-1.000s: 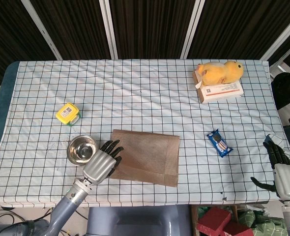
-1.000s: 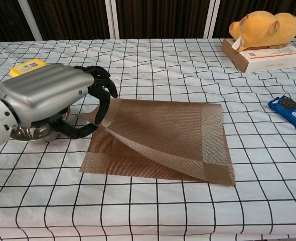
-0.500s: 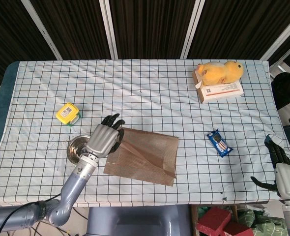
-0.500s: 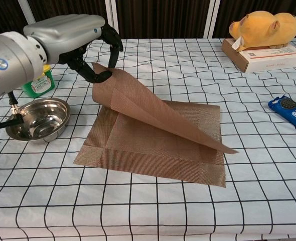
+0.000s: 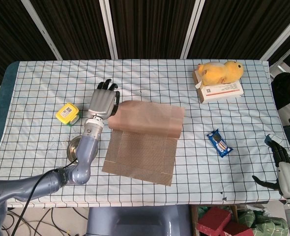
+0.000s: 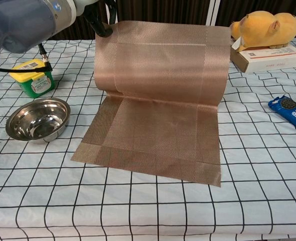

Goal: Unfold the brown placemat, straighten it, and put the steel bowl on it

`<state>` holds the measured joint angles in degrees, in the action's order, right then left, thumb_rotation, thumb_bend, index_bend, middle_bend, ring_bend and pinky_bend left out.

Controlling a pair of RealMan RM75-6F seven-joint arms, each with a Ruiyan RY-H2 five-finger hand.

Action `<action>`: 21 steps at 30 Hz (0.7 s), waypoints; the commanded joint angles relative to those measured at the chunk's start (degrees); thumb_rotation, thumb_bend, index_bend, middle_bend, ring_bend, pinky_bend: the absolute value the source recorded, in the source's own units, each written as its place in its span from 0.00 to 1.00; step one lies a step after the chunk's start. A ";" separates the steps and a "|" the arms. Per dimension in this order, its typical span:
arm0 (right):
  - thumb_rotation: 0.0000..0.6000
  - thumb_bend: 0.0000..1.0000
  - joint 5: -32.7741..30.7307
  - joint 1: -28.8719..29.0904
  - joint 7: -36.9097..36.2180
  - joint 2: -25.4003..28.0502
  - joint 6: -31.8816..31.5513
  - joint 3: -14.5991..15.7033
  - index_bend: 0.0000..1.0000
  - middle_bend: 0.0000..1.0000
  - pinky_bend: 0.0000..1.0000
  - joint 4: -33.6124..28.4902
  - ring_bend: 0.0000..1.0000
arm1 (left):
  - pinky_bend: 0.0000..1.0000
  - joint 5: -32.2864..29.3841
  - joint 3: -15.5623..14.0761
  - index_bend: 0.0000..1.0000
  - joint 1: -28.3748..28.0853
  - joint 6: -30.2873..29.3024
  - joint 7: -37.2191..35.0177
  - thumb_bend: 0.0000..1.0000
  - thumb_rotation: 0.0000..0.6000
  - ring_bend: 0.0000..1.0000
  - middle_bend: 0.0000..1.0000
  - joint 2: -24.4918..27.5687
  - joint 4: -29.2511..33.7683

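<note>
Half of the brown placemat lies flat on the checked tablecloth near the front edge; its far half is lifted and stands up in a curve, shown best in the chest view, where the raised sheet fills the upper middle; the left hand pinches the mat's far left corner, its fingers closed on the weave; the steel bowl sits upright just left of the mat, apart from it, partly hidden by the left forearm in the head view; behind the bowl stands a yellow-lidded green tub, its label too small to read; right of the mat lies a blue cookie packet; farther back a yellow plush toy rests on a white box with unreadable print; only the head view shows the right hand, low at the table's right edge, fingers spread and holding nothing.
</note>
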<state>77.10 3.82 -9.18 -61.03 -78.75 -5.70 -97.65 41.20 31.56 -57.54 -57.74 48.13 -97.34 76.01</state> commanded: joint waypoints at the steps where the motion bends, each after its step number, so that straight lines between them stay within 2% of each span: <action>1: 1.00 0.08 -0.13 0.08 0.26 0.06 0.20 0.01 0.00 0.00 0.16 -0.15 0.00 | 0.16 -5.89 3.31 0.58 -6.06 3.10 1.28 0.42 1.00 0.08 0.24 -2.56 -9.52; 4: 1.00 0.08 -0.27 0.10 0.55 0.08 0.29 0.03 0.00 0.00 0.16 -0.24 0.00 | 0.16 -8.05 4.11 0.50 -8.93 4.05 1.62 0.31 1.00 0.07 0.20 -4.06 -15.13; 6: 1.00 0.08 -0.35 0.09 0.73 0.08 0.28 0.02 0.00 0.00 0.16 -0.31 0.00 | 0.14 -9.48 4.12 0.32 -10.85 4.53 1.86 0.14 1.00 0.04 0.12 -5.44 -19.61; 9: 1.00 0.08 -0.43 0.02 0.85 0.12 0.19 0.01 0.00 0.00 0.16 -0.36 0.00 | 0.10 -13.52 3.47 0.14 -11.82 5.46 4.09 0.03 1.00 0.01 0.08 -6.32 -22.73; 11: 1.00 0.08 -0.56 0.00 0.81 0.14 0.19 -0.04 0.00 0.00 0.16 -0.37 0.00 | 0.08 -15.13 2.53 0.11 -11.30 5.50 5.20 0.03 1.00 0.01 0.07 -5.81 -22.46; 14: 1.00 0.08 -0.61 0.01 0.80 0.20 0.27 -0.05 0.00 0.00 0.16 -0.32 0.00 | 0.08 -13.82 0.35 0.10 -8.54 4.54 3.52 0.03 1.00 0.01 0.07 -3.44 -18.96; 18: 1.00 0.08 -0.52 0.02 1.07 0.19 0.32 0.04 0.00 0.00 0.16 -0.32 0.00 | 0.08 -10.49 -2.08 0.10 -3.57 2.71 -0.38 0.03 1.00 0.01 0.07 1.24 -11.66; 21: 1.00 0.09 -0.62 0.00 1.60 0.13 0.32 0.11 0.00 0.00 0.16 -0.31 0.00 | 0.08 -6.58 -4.44 0.12 1.40 0.29 -3.78 0.03 1.00 0.01 0.07 6.23 -3.79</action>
<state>76.51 3.83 -7.61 -60.89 -78.44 -5.60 -97.96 30.38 30.05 -61.44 -54.85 48.25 -96.34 64.82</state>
